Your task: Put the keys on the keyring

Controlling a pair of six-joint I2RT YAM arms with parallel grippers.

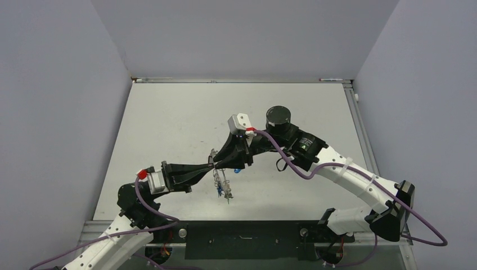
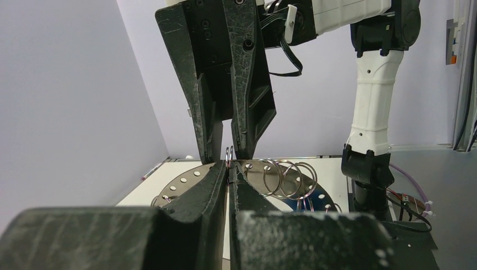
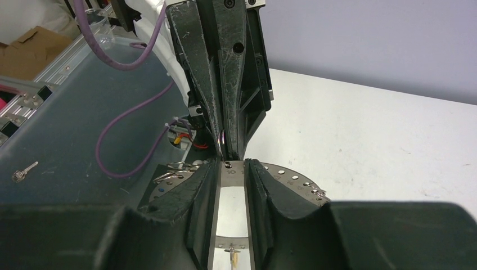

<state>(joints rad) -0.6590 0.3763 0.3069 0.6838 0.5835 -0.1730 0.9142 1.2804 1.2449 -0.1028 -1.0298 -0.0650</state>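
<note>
The keyring (image 2: pixel 183 181) is a flat grey disc with small holes round its rim, hanging in the air between both grippers; it also shows in the right wrist view (image 3: pixel 288 179). Several wire loops (image 2: pixel 284 177) hang on it. Keys (image 1: pixel 224 188) trail from it towards the near edge, and one pale-headed key (image 3: pixel 233 257) hangs on the near band. My left gripper (image 2: pixel 229 166) (image 1: pixel 212 165) is shut on a small wire loop (image 2: pixel 229 153) at the ring's rim. My right gripper (image 3: pixel 232 165) (image 1: pixel 219 162) faces it tip to tip, its fingers (image 2: pixel 247 112) a narrow gap apart astride the ring's band.
White walls close in the table (image 1: pixel 185 112) at the left, back and right. A loose key (image 3: pixel 19 173) lies on the grey translucent surface beyond the table's edge, next to purple cables (image 3: pixel 121 140). The right arm's white links (image 2: pixel 371 112) rise behind the ring.
</note>
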